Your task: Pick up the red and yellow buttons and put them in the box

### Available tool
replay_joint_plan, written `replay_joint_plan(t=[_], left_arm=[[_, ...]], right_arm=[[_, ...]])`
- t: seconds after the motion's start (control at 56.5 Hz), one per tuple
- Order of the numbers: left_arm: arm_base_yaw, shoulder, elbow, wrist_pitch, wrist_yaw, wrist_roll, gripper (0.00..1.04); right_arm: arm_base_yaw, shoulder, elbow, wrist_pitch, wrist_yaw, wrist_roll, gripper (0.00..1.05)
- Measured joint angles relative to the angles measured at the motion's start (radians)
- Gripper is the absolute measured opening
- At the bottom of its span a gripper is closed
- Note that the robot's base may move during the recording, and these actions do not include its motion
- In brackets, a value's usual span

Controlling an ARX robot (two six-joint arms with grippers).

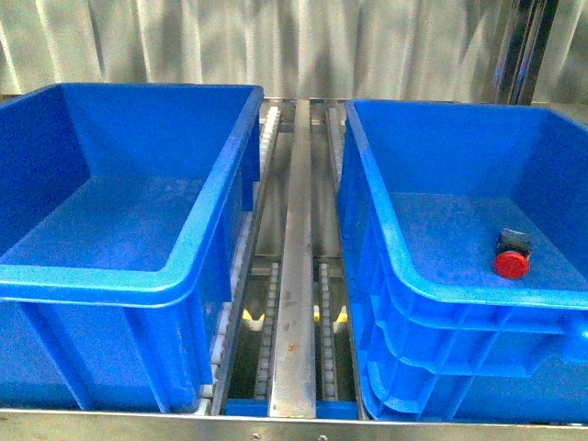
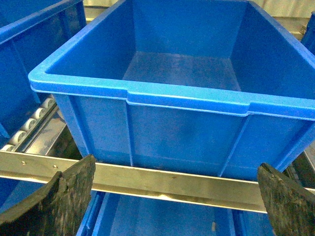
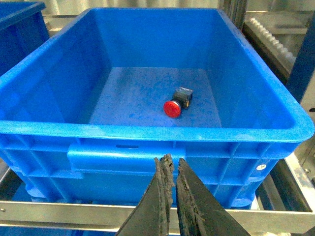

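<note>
- Though cut off by the frame edge, our left gripper [image 2: 175,164] shows its jaws spread wide, facing a blue crate [image 2: 147,93].
- Our right gripper [image 3: 172,160], closed to a sliver on nothing, points at the box [image 3: 147,133].
- Beyond its tips, inside the box, lies the red button [image 3: 173,107], with its dark body partly hidden.

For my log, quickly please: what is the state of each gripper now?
Left gripper: open, holding nothing.
Right gripper: closed, holding nothing.

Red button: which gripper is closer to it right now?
Right. The right gripper sits just outside the near wall of the crate holding the red button; the left gripper faces the other crate.
</note>
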Motion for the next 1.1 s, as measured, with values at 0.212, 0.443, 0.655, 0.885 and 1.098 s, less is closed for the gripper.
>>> replay_joint_plan(t=[0.212,0.443,0.655,0.885,1.098], left_arm=[[0.000,0.000,0.000,0.000,0.000,0.000,0.97],[0.000,0.000,0.000,0.000,0.000,0.000,0.97],[0.000,0.000,0.000,0.000,0.000,0.000,0.97],[0.000,0.000,0.000,0.000,0.000,0.000,0.97],[0.000,0.000,0.000,0.000,0.000,0.000,0.97]], right_arm=[[0.000,-0.072,0.000,-0.072,0.000,0.000,0.04],[0.000,-0.134,0.000,-0.134,0.000,0.000,0.04],[0.000,-0.267,0.000,-0.303,-0.001,0.000,0.04],[0.000,-0.332,0.000,-0.338,0.003,-0.001,0.04],[0.000,-0.334,0.000,-0.338,0.000,-0.001,0.22]])
